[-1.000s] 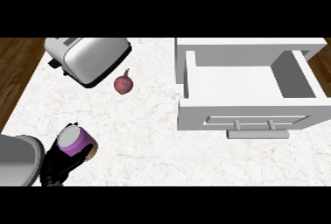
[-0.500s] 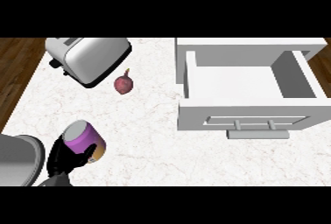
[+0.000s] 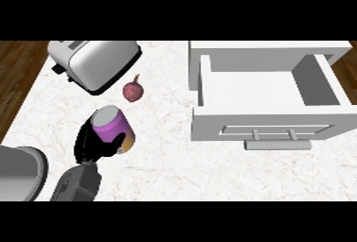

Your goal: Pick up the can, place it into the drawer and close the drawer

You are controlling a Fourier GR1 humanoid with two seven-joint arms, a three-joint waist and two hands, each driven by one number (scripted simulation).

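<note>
Fingers [image 3: 89,142] of the left hand [image 3: 94,144] curl round the can [image 3: 114,127] from its left and lower side, with a dark thumb lying across its near side, above the bottom edge. The grey forearm [image 3: 75,183] rises from the lower edge of the view and leans slightly right toward the can. The can sits in that grasp tilted, its pale top pointing up and left; whether its base touches the counter [image 3: 167,160] is hard to tell from this steep angle.

Just above the can lies a small reddish-brown vegetable [image 3: 133,90], perhaps a beet or shallot, with a short stem pointing up; it lies apart from the can. Farther up and left of the can stands a toaster [image 3: 94,60], turned at an angle. Well to the right of the can is the drawer [image 3: 268,92], pulled open, its front panel and bar handle [image 3: 273,134] facing the lower edge. Nothing lies between can and drawer except bare counter. Left and below the can, a rounded metal object [image 3: 21,172] fills the corner.

The can has a purple band, an orange lower part and a shiny grey lid. The toaster is brushed silver with a dark base. The drawer is plain white with grey inner walls. The counter is white marble with faint veins, bordered on the left by dark wood [image 3: 15,75].
</note>
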